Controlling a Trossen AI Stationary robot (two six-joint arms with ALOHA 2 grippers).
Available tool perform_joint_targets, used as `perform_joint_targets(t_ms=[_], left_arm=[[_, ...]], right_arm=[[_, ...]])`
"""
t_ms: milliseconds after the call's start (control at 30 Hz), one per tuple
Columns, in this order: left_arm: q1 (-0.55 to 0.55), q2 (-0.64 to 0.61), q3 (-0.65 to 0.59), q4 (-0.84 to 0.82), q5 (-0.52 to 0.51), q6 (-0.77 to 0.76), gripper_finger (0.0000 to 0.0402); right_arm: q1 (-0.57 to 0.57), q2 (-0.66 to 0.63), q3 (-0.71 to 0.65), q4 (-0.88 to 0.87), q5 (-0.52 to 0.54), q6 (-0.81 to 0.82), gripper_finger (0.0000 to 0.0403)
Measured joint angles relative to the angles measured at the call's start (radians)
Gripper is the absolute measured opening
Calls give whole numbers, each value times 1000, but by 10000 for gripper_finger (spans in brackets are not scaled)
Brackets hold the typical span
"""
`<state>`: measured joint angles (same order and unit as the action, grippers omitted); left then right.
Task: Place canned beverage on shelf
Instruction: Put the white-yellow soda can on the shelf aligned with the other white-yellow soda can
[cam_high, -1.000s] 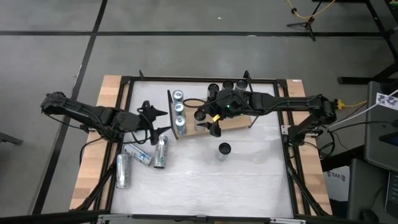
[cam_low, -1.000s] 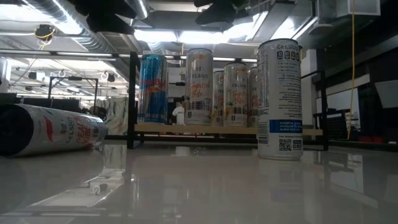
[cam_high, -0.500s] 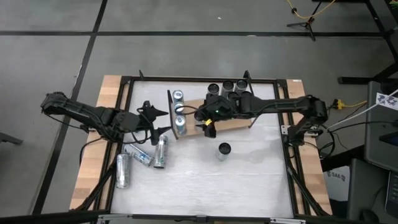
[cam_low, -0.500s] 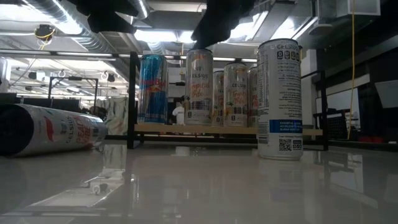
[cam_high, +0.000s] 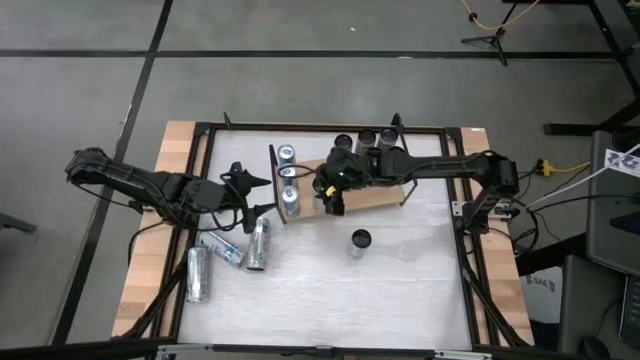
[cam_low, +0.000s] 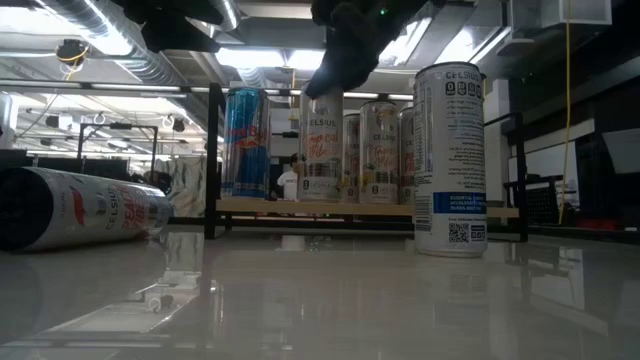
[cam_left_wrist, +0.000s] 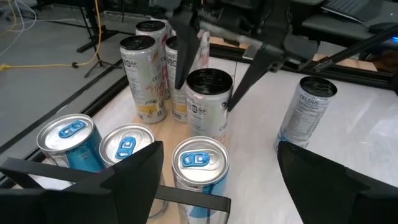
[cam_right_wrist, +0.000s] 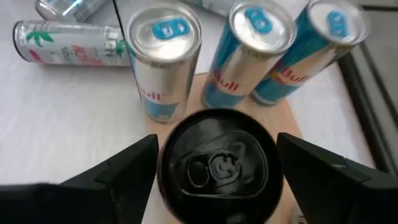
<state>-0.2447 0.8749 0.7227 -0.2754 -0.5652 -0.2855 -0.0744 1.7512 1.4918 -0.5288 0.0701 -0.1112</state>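
Left arm: my left gripper (cam_high: 247, 196) hangs just left of the shelf's left end, jaws wide and empty, waiting.
Spare stock: three slim silver aluminium lying cans (cam_high: 222, 249) rest on their sides on the white desk (cam_high: 400, 290), left of the shelf and nearer me.
Shelf: the flat light-brown wooden shelf (cam_high: 375, 197) with black wire ends carries three upright blue-and-silver cans (cam_high: 289, 173) in a row at its left end, and more dark-topped cans (cam_high: 367, 137) along its far side.
Right arm: my right gripper (cam_high: 333, 192) sits directly above a slim silver black-topped can (cam_left_wrist: 208, 102) standing on the shelf board just right of the blue row. The jaws are spread wide astride its top; I see slim gaps either side, so I judge it is not clamped.
Task can: one white-and-silver standing can (cam_high: 360, 240) is upright on the desk in front of the shelf, apart from it, not yet shelved.
Handling: I expect thin, smooth aluminium, weighty if full, easy to dent and liable to slip.
Hold: I would take it across the round wall below the rim, keep it upright, and squeeze gently.
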Motion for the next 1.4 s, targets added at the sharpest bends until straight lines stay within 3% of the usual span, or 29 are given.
perform_joint_targets(t_ms=[267, 500, 933, 1400], left_arm=[[0, 0, 0, -1, 1, 0, 308], [0, 0, 0, -1, 2, 0, 308], [0, 0, 0, -2, 1, 0, 308], [0, 0, 0, -1, 1, 0, 308]], right_arm=[[2, 7, 0, -5, -16, 0, 313], [2, 5, 1, -19, -18, 4, 247], [3, -111, -2, -231, -18, 60, 255], [17, -145, -2, -314, 16, 66, 250]])
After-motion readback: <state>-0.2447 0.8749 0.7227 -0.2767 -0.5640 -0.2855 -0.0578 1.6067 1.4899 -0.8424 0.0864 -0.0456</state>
